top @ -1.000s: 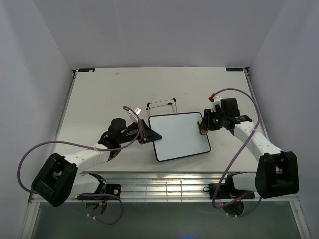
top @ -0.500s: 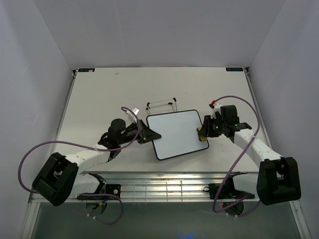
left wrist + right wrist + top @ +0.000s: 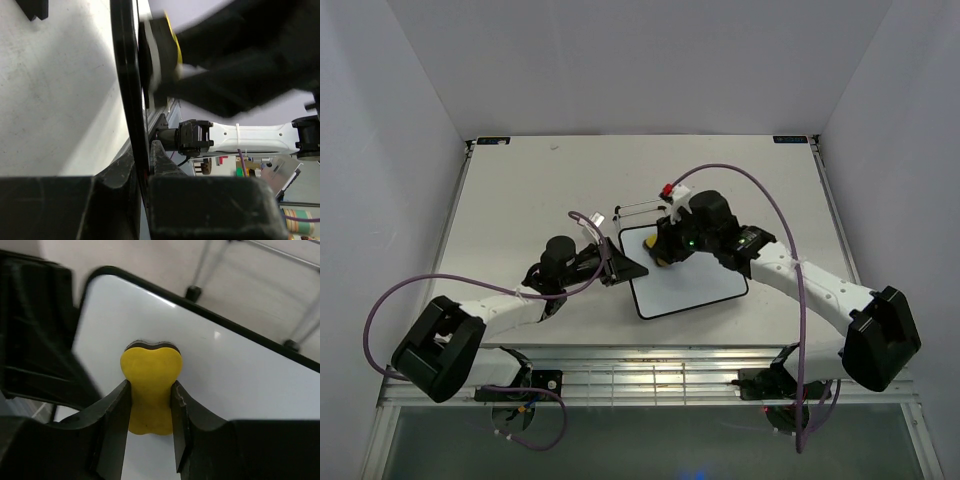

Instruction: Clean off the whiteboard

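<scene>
White table (image 3: pixel 520 200), whiteboard (image 3: pixel 695 285) lengthwise left-right, left pincer (image 3: pixel 632 272) tight on its edge, right pincer (image 3: pixel 665 250) tight on yellow eraser (image 3: pixel 151 375).

Yellow eraser (image 3: pixel 150 390) and pale surface (image 3: pixel 520 190)
The eraser is sitting near the middle of the scene; the surface is showing faint scuffs.

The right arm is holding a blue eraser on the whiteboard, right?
Not quite. The eraser is yellow, not blue, and the right wrist view shows it plainly. The right gripper does hold it on the whiteboard.
</scene>
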You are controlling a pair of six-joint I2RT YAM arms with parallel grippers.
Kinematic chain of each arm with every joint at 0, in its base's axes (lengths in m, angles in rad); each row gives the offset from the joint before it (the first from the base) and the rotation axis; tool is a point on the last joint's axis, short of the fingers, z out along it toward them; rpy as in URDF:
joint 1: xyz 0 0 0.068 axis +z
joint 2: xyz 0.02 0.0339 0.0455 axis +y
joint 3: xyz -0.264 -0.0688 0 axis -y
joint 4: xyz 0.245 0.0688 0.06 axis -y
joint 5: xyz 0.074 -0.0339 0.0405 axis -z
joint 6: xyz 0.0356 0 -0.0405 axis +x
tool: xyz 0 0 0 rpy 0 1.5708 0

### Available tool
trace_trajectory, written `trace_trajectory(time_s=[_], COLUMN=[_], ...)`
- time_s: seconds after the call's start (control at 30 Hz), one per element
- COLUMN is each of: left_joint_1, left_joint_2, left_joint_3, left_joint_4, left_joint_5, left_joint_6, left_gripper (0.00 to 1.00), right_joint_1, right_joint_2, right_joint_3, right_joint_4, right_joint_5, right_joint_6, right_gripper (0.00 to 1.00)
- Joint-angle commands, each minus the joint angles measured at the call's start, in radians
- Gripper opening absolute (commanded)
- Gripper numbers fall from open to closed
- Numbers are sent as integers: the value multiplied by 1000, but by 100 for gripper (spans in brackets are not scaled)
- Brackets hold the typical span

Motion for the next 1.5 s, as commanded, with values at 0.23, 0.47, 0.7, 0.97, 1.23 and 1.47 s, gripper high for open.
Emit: trace_trajectory(time_s=[0.23, 0.47, 0.7, 0.97, 1.23, 1.47], left_joint_1=[-32, -30, -30, -30, -30, -32], left_joint_2=[-34, -75, -69, -66, -33, -36], left_joint_3=[124, 119, 124, 112, 149, 156], left_joint_4=[265, 260, 263, 268, 222, 223], left_joint_5=[145, 141, 155, 145, 53, -55], left_joint_6=[-6, 4, 3, -3, -54, -62], left_gripper=[0, 0, 0, 0, 0, 0], right_joint_1=[201, 28, -242, -207, 121, 305], right_joint_2=[65, 4, -35, -4, -76, -52], right_joint_3=[-18, -134, -237, -141, -222, -253], right_joint_4=[-48, -141, -63, -1, 114, 76], right_joint_5=[297, 358, 134, -62, -67, 126], right_joint_6=[34, 44, -47, -39, 33, 208], right_gripper=[8, 8, 8, 8, 8, 8])
